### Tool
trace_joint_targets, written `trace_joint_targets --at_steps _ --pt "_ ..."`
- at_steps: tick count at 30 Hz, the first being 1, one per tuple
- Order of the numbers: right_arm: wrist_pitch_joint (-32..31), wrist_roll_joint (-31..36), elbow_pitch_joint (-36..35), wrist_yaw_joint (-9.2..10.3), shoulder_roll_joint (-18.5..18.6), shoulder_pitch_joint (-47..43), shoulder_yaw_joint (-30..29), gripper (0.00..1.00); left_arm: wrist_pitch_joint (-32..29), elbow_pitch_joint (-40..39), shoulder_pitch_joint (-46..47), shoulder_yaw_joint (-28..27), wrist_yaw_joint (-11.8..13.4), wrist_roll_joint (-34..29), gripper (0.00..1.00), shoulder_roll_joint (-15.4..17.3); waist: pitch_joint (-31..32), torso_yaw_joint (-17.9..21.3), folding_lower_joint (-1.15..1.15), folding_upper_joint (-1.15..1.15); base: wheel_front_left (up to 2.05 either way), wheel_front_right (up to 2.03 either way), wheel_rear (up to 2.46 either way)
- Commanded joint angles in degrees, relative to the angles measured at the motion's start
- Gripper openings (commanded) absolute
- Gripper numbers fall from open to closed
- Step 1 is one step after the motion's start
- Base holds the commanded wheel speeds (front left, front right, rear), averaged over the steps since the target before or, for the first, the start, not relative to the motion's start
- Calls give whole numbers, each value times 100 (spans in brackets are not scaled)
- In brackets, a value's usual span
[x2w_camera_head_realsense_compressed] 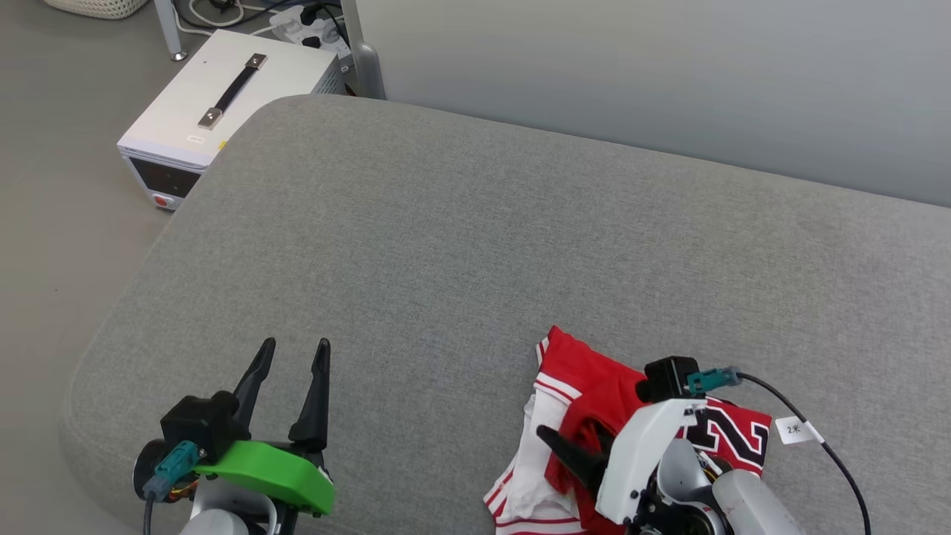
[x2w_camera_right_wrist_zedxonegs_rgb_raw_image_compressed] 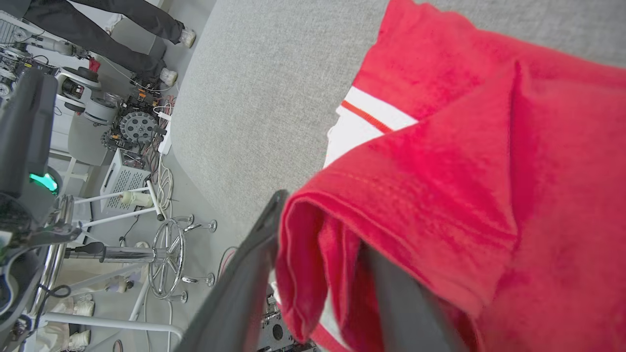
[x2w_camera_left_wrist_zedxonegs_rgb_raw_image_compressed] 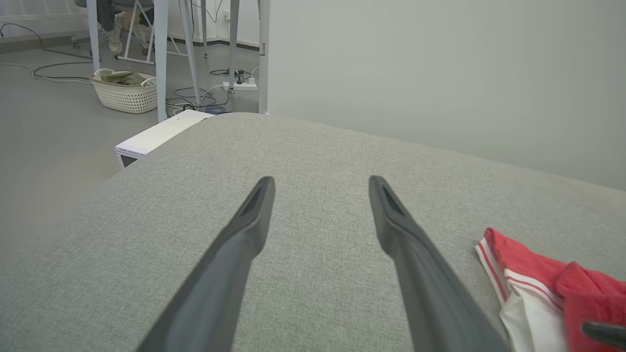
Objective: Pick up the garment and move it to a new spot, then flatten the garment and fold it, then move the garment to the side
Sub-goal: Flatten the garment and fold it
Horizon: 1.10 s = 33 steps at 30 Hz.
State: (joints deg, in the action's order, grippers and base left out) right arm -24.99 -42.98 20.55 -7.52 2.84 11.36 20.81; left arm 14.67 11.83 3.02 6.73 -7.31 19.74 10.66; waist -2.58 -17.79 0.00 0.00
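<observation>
Head view: crumpled red jersey shirt point(x2w_camera_head_realsense_compressed: 587, 371) w/ white parts lies near-right on grey fabric cushion point(x2w_camera_head_realsense_compressed: 446, 245), right gripper point(x2w_camera_head_realsense_compressed: 568, 449) on it. Left gripper point(x2w_camera_head_realsense_compressed: 296, 345) well apart.
L wrist: jaws spread wide, empty.
R wrist: jaws parted, loose red fold betw. them.

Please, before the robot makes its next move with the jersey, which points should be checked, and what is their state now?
1. Left gripper open, holding nothing: ok.
2. Right gripper free of the jersey: not ok; a red fold lies between its spread jaws.
3. Flat jersey: not ok; bunched.
4. Whole jersey on the grey cushion: cannot tell; it runs past the head view's bottom edge.
5. Room on the grey cushion to spread it: ok.
</observation>
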Motion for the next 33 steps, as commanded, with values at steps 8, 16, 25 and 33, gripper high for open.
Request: trace_joint_targets --at_steps 8,16,25,33 --pt "183 -359 -143 3 4 350 556 100 33 79 123 -25 -17 27 100 -48 75 45 0 0 0 0 0" --pt "-321 1007 -159 3 4 542 586 100 33 96 70 -25 -17 34 100 11 232 210 0 0 0 0 0" --pt "-777 2499 -1151 3 160 532 228 100 33 54 18 -19 -17 47 100 42 297 498 0 0 0 0 0" --pt "151 2846 -2163 3 938 505 -518 100 33 -153 -6 78 -17 46 100 32 342 852 0 0 0 0 0"
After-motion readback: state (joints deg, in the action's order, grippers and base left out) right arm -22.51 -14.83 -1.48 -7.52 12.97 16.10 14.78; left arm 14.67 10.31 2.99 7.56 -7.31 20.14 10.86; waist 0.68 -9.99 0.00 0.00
